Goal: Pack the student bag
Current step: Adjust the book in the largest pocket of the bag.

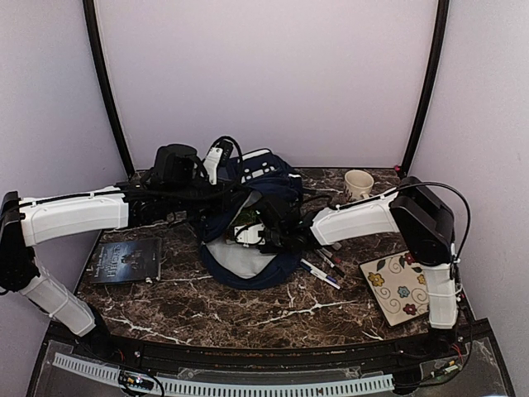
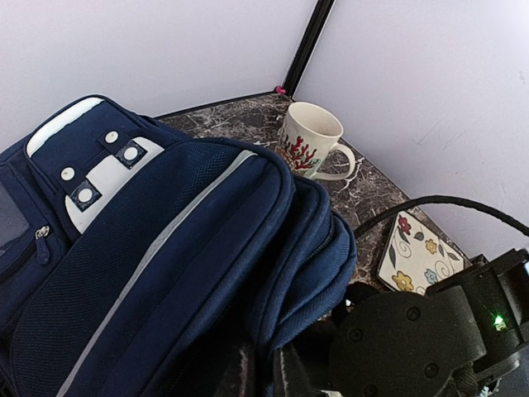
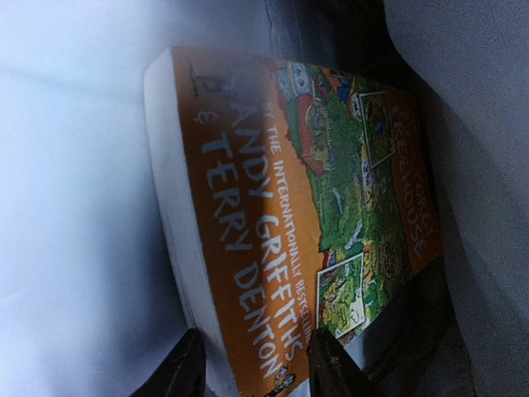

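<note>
You seem to be seating the paperback (image 3: 281,223) in the student bag (image 2: 165,273), which is lying open in the middle of the surface (image 1: 273,313); slide it flat along the grey lining (image 3: 74,248) before letting go. Your right fingers (image 3: 187,372) are straddling the book's near end, partly apart; whether they are pressing it, I cannot tell. Farther back, your left fingers are sitting together at the bag's rim, hidden from view.

Left arm (image 1: 74,213), right arm (image 1: 355,219): white shell links, black joints, boxy black elbow block (image 1: 426,219) on the right. Black cable (image 2: 438,199) loops above matte black housing (image 2: 405,339): round recessed screws, one green LED (image 2: 498,321) lit. Right gripper (image 3: 256,364): fingers (image 3: 186,368) black, rounded tips.
</note>
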`<action>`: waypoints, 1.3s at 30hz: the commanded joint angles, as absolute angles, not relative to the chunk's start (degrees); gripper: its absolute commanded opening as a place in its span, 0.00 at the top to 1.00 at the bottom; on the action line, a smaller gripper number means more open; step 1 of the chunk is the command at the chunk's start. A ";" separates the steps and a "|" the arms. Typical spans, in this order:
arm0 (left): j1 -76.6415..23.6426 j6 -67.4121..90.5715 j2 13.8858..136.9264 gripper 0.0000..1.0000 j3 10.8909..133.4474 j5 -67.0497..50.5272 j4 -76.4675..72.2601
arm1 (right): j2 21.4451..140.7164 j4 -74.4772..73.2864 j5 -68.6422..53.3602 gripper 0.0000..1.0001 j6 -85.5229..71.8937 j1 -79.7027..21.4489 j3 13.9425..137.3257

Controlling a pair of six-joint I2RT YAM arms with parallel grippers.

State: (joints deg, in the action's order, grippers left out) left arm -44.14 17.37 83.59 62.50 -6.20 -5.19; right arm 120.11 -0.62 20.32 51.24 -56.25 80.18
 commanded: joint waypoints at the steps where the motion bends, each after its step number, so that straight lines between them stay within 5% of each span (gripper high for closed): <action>1: -44.47 18.15 80.39 1.00 64.16 -10.36 -9.81 | 123.86 6.63 23.58 0.58 54.49 -54.63 84.37; 31: -44.49 20.83 81.57 1.00 64.92 -12.09 -6.11 | 127.88 14.55 27.77 0.62 51.56 -51.84 84.27; 39: -44.48 21.31 83.88 1.00 65.96 -9.22 -3.93 | 118.91 5.64 19.36 0.49 46.87 -53.64 79.23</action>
State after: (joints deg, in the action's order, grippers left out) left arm -43.94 19.77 83.85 62.67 -9.34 -3.22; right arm 125.54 10.59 24.18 50.30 -52.86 80.93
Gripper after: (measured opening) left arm 0.067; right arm 0.480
